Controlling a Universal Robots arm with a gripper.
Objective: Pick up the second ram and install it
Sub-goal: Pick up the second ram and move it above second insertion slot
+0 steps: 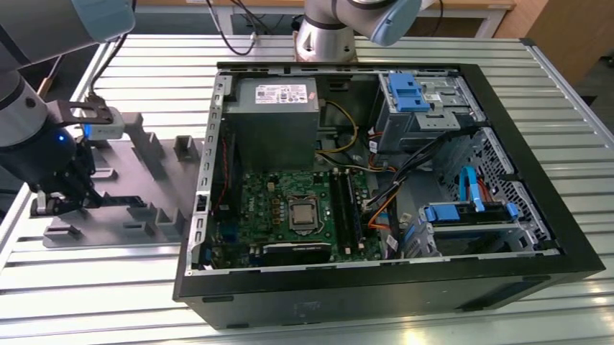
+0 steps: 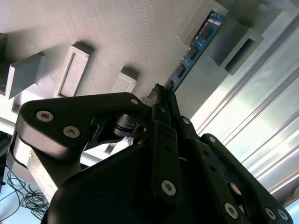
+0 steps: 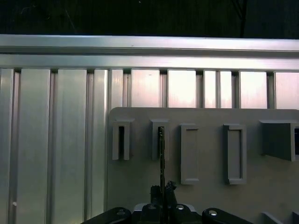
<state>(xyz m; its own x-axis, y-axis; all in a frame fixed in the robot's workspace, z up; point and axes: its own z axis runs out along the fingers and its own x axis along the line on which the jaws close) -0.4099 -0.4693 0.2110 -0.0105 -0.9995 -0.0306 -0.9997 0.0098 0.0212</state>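
Note:
The second ram [image 2: 194, 46] is a thin blue-green board with black chips, standing on edge in the grey holder tray [image 2: 117, 32]. In the first wrist view the second ram [image 3: 161, 154] shows edge-on as a thin dark line, its far end in a tray [image 3: 210, 158] slot. My gripper [image 2: 161, 91] is shut on the near end of the stick, with a black finger on each side; the gripper [image 3: 162, 188] tips pinch the stick in the first wrist view too. In the exterior view the gripper [image 1: 60, 203] hangs low over the tray [image 1: 144, 165] at that view's left.
An open black PC case [image 1: 537, 215] lies at the exterior view's right of the tray, with a green motherboard [image 1: 278, 208] and long black memory slots [image 1: 347, 208] inside. Raised grey posts [image 1: 139, 136] stand on the tray. The ribbed aluminium table [image 1: 96, 295] lies beneath everything.

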